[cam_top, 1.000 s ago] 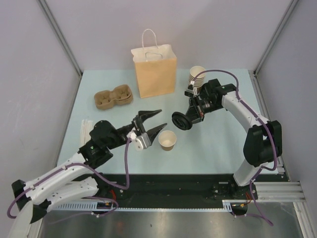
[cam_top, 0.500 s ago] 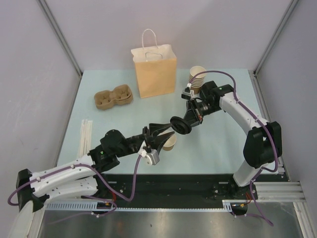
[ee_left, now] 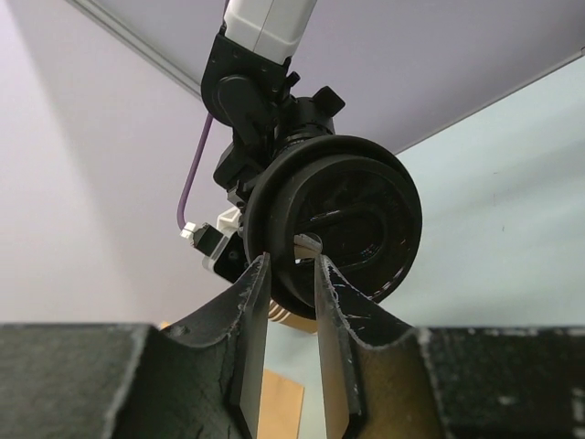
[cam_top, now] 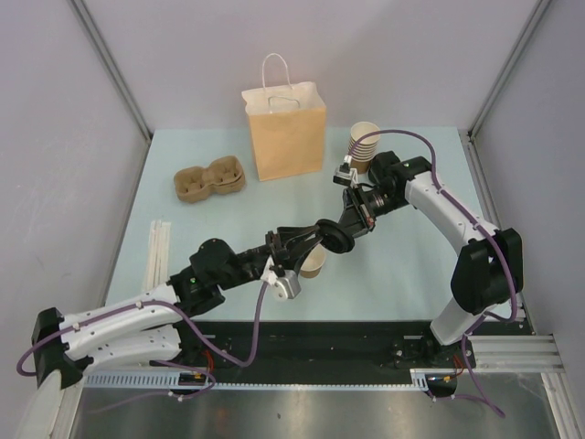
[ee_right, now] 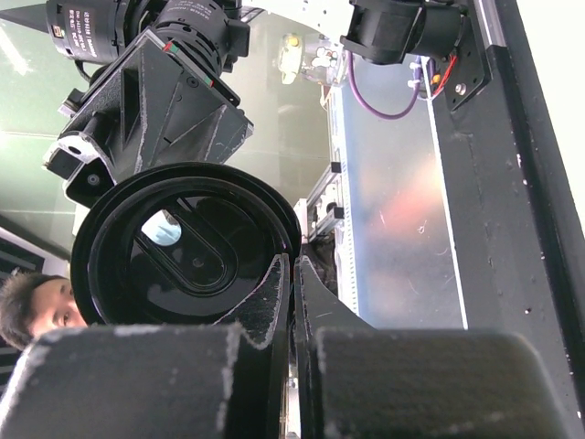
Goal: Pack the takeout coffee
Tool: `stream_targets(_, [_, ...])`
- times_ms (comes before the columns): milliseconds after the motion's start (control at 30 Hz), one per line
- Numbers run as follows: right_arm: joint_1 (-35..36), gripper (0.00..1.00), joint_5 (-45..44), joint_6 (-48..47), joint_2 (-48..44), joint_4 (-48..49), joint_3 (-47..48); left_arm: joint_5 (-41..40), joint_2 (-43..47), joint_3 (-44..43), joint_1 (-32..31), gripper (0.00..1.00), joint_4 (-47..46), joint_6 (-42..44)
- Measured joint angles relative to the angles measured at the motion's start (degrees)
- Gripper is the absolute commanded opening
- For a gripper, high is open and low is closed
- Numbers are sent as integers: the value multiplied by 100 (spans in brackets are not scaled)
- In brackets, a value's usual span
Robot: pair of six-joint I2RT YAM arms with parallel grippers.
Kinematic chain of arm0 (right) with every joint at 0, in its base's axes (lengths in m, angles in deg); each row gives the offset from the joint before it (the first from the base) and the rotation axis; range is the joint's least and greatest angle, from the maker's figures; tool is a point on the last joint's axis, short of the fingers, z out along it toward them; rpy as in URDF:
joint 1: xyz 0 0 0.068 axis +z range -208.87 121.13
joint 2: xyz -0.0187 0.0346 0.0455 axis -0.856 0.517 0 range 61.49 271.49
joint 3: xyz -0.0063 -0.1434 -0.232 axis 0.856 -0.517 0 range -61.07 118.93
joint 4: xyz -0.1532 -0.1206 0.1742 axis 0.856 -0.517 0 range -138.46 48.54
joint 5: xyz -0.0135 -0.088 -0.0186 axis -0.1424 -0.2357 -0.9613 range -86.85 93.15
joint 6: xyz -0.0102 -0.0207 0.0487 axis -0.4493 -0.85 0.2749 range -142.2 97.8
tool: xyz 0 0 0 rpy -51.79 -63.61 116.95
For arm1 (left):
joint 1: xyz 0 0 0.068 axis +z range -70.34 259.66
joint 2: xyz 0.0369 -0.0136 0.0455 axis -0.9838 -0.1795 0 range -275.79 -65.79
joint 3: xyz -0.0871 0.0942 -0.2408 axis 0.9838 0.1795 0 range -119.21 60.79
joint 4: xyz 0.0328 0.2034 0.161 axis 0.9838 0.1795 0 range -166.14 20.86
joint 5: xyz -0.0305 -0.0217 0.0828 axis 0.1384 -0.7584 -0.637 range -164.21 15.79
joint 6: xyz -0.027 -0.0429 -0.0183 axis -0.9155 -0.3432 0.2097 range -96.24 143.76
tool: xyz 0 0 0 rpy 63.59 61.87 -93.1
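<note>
Left gripper in near foreground, jaws narrowly apart, round black lid face-on just beyond the tips, right gripper behind it, pale table to the right.

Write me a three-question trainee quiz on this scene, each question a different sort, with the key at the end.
1. True or false: the paper bag lies flat on its side.
2. The right gripper is shut on: A) the black lid; B) a spoon; C) a sugar packet.
3. Fill in: in the top view, the paper cup next to the left gripper has no ____ on it.

Key: 1 false, it stands upright. 2 A. 3 lid.
</note>
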Motion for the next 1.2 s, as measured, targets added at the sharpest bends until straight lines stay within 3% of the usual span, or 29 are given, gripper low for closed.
stream_targets(567, [7, 0, 0, -96, 0, -17, 0, -225, -289, -236, -63, 28, -85, -232])
stream_targets(767, [-68, 0, 4, -160, 2, -57, 0, -249, -352, -291, -85, 19, -76, -280])
stream_targets(900, [-79, 0, 4, -227, 0, -96, 0, -289, -400, -328, -90, 0, -35, -275])
stream_targets(1000, [-63, 19, 0, -236, 0, -114, 0, -297, -439, -411, -90, 0, 90, -293])
stream_targets(1067, [-61, 37, 4, -201, 0, -111, 0, -299, -463, -531, -94, 0, 262, -308])
stream_targets(1167, [-74, 45, 4, -168, 2, -59, 0, -343, -492, -769, -94, 0, 610, -389])
stream_targets(1200, [-85, 52, 4, -155, 2, -17, 0, -352, -494, -859, -94, 0, 754, -431])
